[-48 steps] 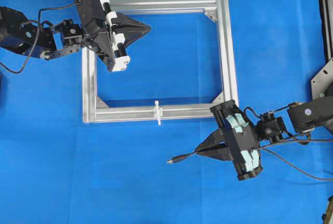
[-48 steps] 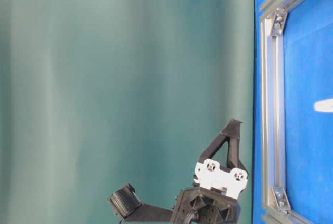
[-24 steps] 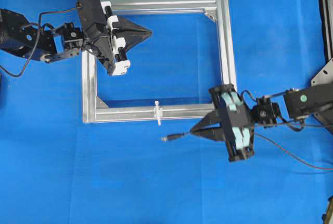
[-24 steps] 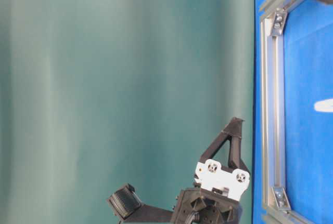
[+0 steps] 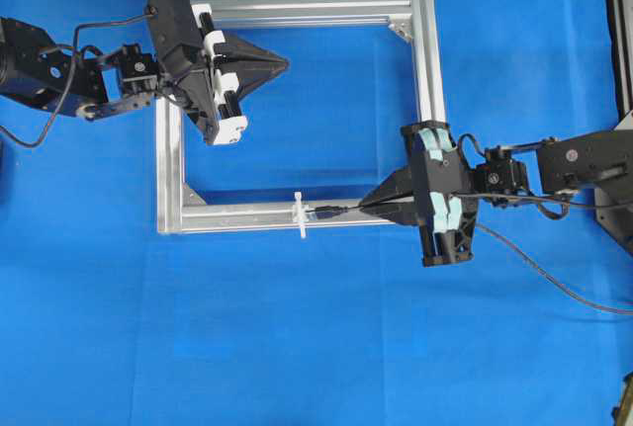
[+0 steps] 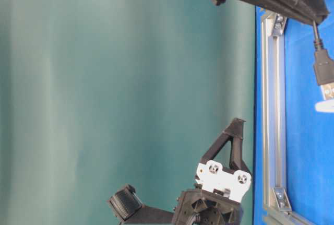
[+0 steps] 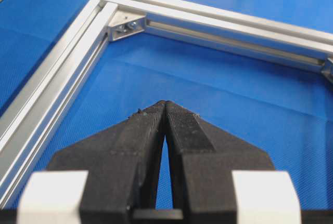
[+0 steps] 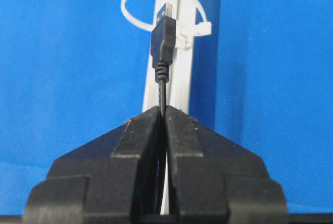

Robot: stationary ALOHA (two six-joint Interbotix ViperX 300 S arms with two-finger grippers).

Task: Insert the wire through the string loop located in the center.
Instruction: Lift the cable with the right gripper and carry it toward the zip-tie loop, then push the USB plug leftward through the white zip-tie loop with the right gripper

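Over the near rail of the aluminium frame (image 5: 425, 70), the right gripper (image 5: 368, 211) was clamped on the wire (image 8: 162, 91), its plug tip (image 8: 162, 33) lined up with the string loop (image 8: 136, 0) and just short of it. That loop sat midway along the rail. This was the threading step, by the look of it: the approach done, the plug not yet through. Next would call for a straight, level push along the rail. The left gripper (image 7: 165, 105) hung pinched shut on nothing above the frame's far corner.
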